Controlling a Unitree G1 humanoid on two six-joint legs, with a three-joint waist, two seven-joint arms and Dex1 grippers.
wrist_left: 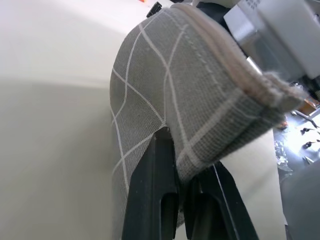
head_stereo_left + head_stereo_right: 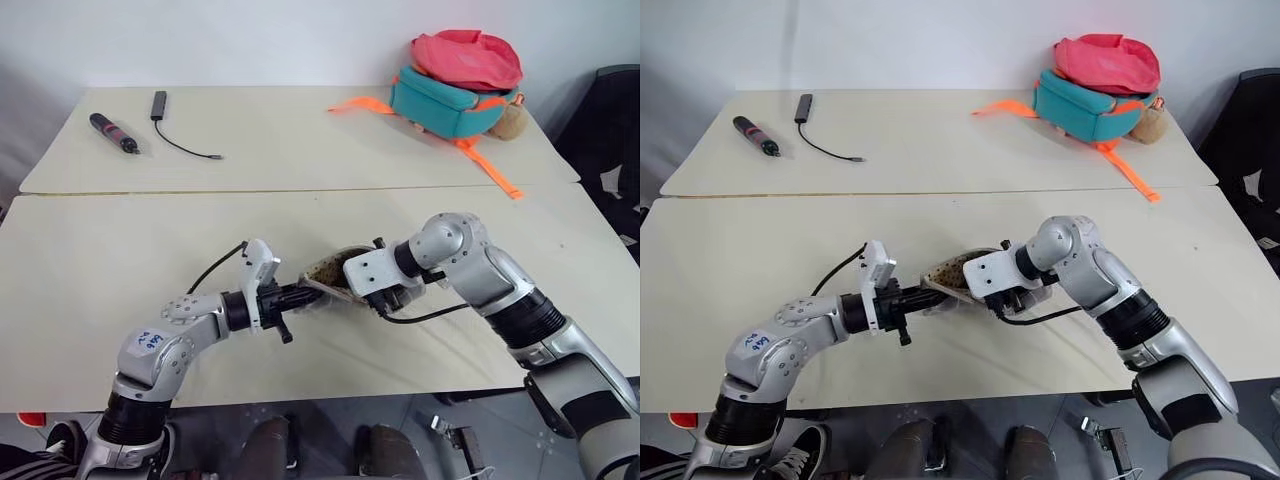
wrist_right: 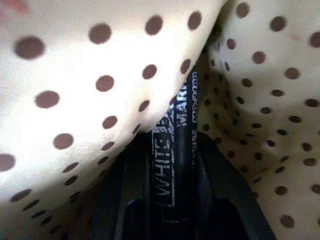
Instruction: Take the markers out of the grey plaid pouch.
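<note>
Nearest the head camera, the left tool point(image 2: 292, 300) points level toward the right, its black fingers point(image 1: 155, 190) clamped on the stitched end of the grey plaid pouch point(image 1: 170, 95), holding it just above the counter point(image 2: 120, 270). From the other side the right tool point(image 2: 975, 285) bends steeply down and leftward into the pouch's open mouth, where the dotted lining shows. Inside, its fingers point(image 3: 125, 200) sit on either side of a dark marker point(image 3: 175, 150) printed with white lettering; they have just closed on it. Both arms meet around the middle of the near counter, with bare surface wide on either side. Well apart on the far counter lie a black-and-red electric screwdriver, a cable point(image 2: 180, 135) and a teal-and-pink backpack point(image 2: 450, 90).
</note>
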